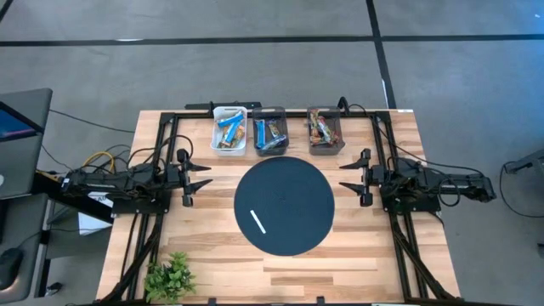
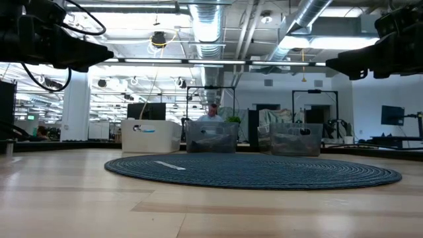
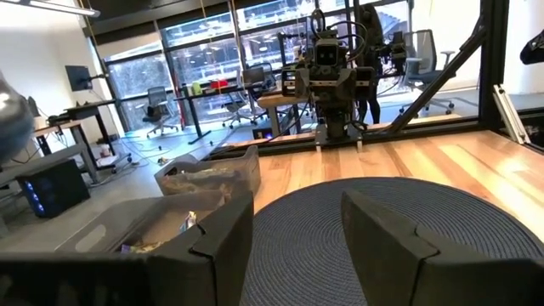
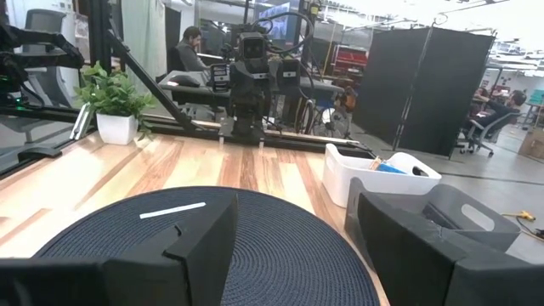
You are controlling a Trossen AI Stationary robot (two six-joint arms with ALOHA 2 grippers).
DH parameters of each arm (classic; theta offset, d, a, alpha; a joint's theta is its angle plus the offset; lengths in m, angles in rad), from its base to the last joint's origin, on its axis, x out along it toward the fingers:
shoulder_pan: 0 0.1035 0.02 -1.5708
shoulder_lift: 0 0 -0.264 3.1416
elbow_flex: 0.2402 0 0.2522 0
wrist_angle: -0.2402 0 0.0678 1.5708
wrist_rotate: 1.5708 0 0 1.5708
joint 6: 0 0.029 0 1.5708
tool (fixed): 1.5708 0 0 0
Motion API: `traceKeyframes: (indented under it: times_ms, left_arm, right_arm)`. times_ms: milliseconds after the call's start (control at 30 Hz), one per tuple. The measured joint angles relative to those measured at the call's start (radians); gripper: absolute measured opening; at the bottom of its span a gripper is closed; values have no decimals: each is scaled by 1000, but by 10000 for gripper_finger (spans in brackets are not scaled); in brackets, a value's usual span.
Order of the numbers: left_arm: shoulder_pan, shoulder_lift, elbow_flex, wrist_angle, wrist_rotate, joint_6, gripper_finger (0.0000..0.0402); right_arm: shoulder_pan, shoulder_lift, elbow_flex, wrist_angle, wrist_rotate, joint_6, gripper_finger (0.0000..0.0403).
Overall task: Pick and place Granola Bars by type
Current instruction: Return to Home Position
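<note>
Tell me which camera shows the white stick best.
The high view: the white stick lies whole on the dark mat, seen from above. Low view: a thin sliver. Right wrist view: slanted. Left wrist view: absent.

Room lit brightly by ceiling lamps (image 2: 294, 41), counter (image 1: 357, 255) lit evenly, only faint shadows cast, windows (image 3: 212, 38) washed pale by daylight behind

mat (image 1: 285, 183): navy, ringed weave | stick (image 1: 257, 221) on mat: white | left bin (image 1: 229, 109) behind mat: white | other bins (image 1: 271, 110): dark grey | bars (image 1: 230, 127): blue, orange-brown, reddish | table (image 1: 221, 246): pale striped wood | plant (image 1: 170, 276): green
</note>
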Motion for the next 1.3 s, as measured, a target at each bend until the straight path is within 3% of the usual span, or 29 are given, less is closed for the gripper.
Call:
traceKeyframes:
  times_ms: [1300]
  left_arm:
    - [0, 0, 0, 0, 0, 4, 174]
  right_arm:
    - [0, 0, 0, 0, 0, 0, 240]
